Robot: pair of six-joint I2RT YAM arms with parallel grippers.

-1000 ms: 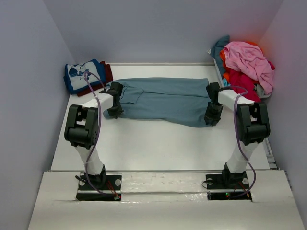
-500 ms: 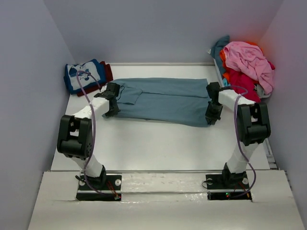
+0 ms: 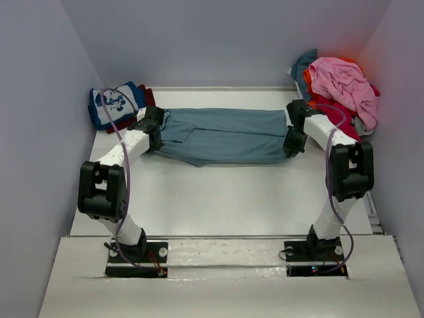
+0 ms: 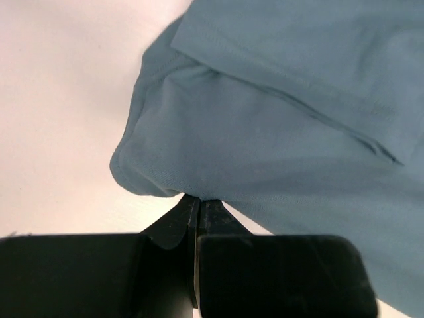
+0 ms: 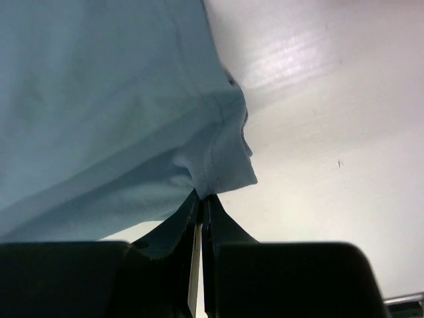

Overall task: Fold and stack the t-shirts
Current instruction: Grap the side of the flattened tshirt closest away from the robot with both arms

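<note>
A plain slate-blue t-shirt (image 3: 225,136) lies stretched across the back of the table, folded into a long band. My left gripper (image 3: 156,138) is shut on its left near edge, and the cloth (image 4: 278,132) bunches right at the pinched fingertips (image 4: 199,201). My right gripper (image 3: 293,147) is shut on the right near corner, where the hemmed cloth (image 5: 99,99) rises from the closed tips (image 5: 204,197). A folded blue tee with white cartoon print (image 3: 114,105) rests on a dark red one (image 3: 149,99) at the back left. Unfolded pink (image 3: 341,83), red, orange and teal tees are heaped at the back right.
The heap of tees sits in a white tray (image 3: 301,93) against the right wall. Grey walls close in the table (image 3: 218,199) on the left, back and right. A raised white ledge (image 3: 218,252) runs along the near edge by the arm bases.
The right gripper closed on the shirt's right near corner. Both grippers moved toward the back, carrying the near edge of the shirt over itself so the band is narrower.
</note>
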